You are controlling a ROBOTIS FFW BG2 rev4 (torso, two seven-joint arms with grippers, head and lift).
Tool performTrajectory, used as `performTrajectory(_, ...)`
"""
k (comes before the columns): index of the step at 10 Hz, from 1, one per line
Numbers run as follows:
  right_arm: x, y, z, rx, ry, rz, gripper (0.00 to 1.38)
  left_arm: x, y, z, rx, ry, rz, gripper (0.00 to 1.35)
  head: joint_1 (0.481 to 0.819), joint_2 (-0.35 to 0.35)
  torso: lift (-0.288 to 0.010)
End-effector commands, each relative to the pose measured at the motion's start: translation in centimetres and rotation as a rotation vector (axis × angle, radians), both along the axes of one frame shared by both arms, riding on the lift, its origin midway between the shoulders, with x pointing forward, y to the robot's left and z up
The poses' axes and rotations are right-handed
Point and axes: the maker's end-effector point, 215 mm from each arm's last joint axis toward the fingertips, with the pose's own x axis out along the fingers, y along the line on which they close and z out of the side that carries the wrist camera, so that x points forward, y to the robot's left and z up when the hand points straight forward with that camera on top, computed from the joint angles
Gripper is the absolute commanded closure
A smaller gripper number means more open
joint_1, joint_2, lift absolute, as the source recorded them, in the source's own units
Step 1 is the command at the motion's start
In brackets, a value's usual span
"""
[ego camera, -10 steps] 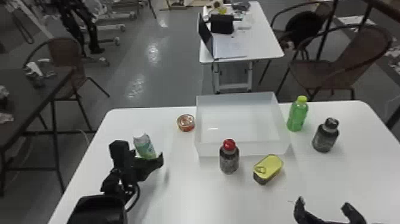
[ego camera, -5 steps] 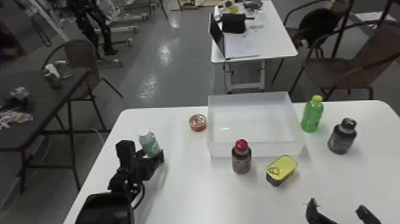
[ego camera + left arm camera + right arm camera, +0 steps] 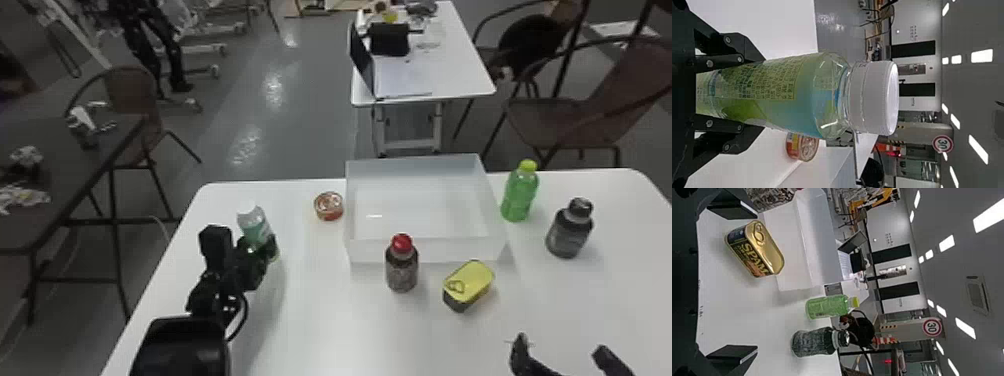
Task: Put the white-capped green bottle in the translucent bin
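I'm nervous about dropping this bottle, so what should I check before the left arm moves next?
1. White-capped green bottle between the left gripper's fingers: ok.
2. Cap on: ok.
3. Bottle's base off the table: cannot tell.
4. Translucent bin upright, open side up: ok.
5. Low direct route free: not ok; the round tin stands by the bin's left wall, so a higher path seems wiser.
6. Right gripper outside the bin: ok.
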Motion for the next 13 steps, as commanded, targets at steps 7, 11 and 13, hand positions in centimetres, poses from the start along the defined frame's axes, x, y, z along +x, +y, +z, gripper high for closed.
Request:
performTrajectory(7, 0.7, 0.4, -0.1, 0.008, -0.004, 0.009, 0.10, 6.9, -24.2, 13.7, 0.304, -0.064, -0.609, 0.82, 0.695, -0.021, -0.025)
performTrajectory(11, 2.2, 1.5, -0.3, 0.010, -0.008, 0.043, 0.10, 8.0, -27.1, 6.2, 0.595, 0.163, -0.777, 0.82, 0.695, -0.098, -0.025)
performTrajectory(13, 3.4, 2.2, -0.3, 0.008, -0.015, 0.064, 0.10, 7.9, -26.1, 2.8, 0.814, 0.259, -0.824, 0.78, 0.695, -0.090, -0.025)
